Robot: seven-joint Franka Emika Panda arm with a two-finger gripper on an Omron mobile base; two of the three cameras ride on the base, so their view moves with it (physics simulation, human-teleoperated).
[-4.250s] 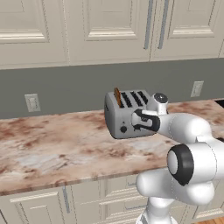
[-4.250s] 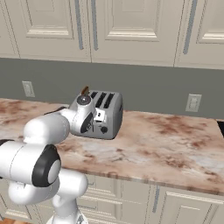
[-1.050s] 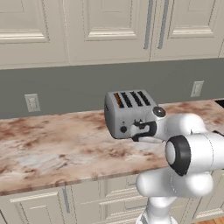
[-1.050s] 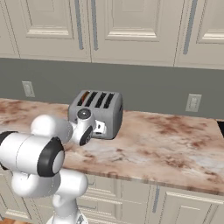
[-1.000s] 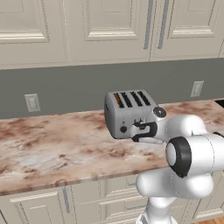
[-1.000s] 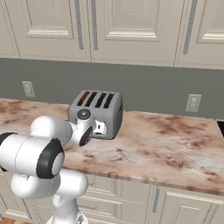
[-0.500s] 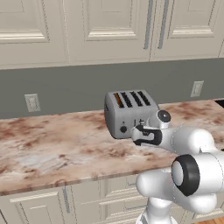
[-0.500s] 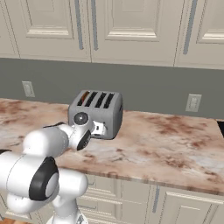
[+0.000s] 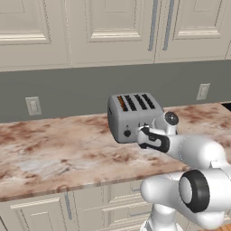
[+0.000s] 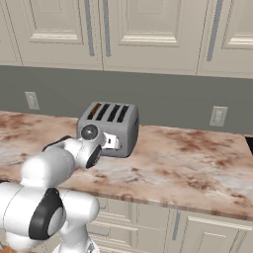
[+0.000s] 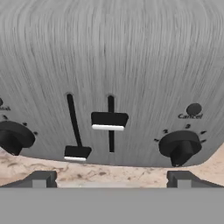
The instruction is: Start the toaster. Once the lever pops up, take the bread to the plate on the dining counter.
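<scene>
The silver toaster (image 9: 131, 118) stands on the marble worktop, near the grey wall. The bread (image 9: 120, 102) sits low in its left-end slot, just an orange edge showing (image 10: 95, 109). My gripper (image 9: 143, 133) hovers close to the toaster's front (image 10: 111, 142), open, with nothing between its fingers. In the hand view the toaster front (image 11: 113, 57) is very near. Its left lever (image 11: 77, 152) is at the bottom of its track and the other lever (image 11: 109, 120) sits higher. A black knob (image 11: 180, 146) is at each side. The plate and the dining counter are out of view.
The marble worktop (image 9: 54, 151) runs left and right of the toaster, with its front edge close to my base. Cream wall cabinets (image 9: 108, 27) hang above. Wall outlets (image 9: 32, 105) (image 10: 218, 116) sit on the grey backsplash.
The bread stood tall out of the slot some seconds ago and now sits sunk in it. Over the last second the hand stays at the toaster's front while the elbow drops lower.
</scene>
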